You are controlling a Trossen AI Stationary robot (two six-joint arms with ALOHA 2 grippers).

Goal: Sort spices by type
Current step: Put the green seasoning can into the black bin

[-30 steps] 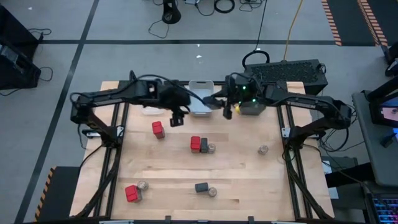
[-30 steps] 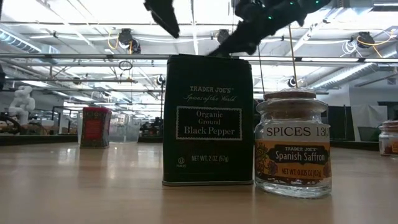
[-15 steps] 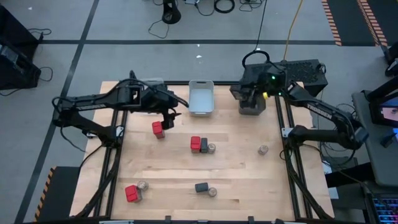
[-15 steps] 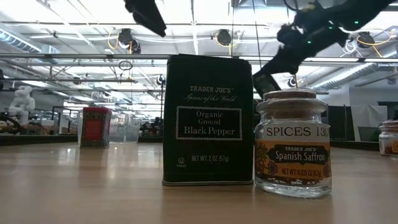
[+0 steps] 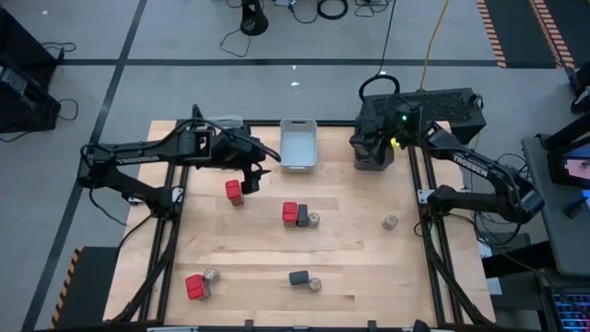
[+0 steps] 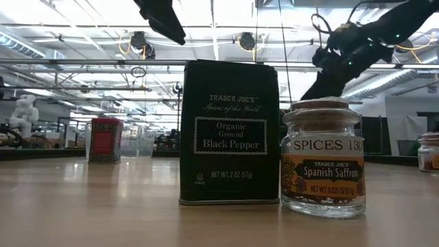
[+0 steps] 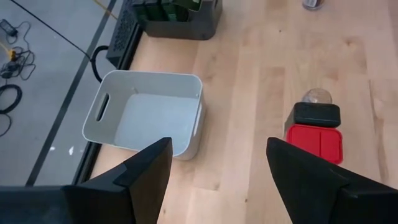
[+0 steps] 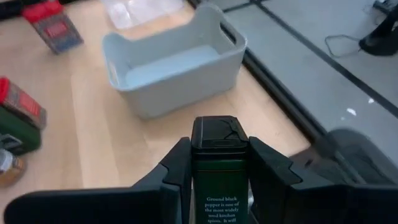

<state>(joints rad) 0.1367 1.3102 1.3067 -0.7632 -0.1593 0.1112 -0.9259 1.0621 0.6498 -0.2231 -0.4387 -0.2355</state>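
A dark green black pepper tin (image 8: 219, 171) is sitting upright between the right gripper's (image 5: 371, 152) fingers (image 8: 176, 168), which are pressing on its two broad sides; its long axis is standing vertical, black lid up, label facing the wrist camera. The gripper is holding it over the dark bin (image 5: 372, 157) at the table's (image 5: 369, 267) far edge, toward the right corner.

The left gripper (image 5: 249, 178) is hovering with its fingers (image 7: 149, 168) spread wide and holding nothing, high above the table, to the right of a red tin (image 5: 234, 192) in the far-left part of the table. The white bin (image 5: 298, 145) is standing empty at the middle of the far edge.

Near the centre, a red tin, a dark tin and a small jar (image 5: 313, 219) are touching in a row. Another tin and saffron jar (image 6: 322, 158) are standing upright at the near edge.
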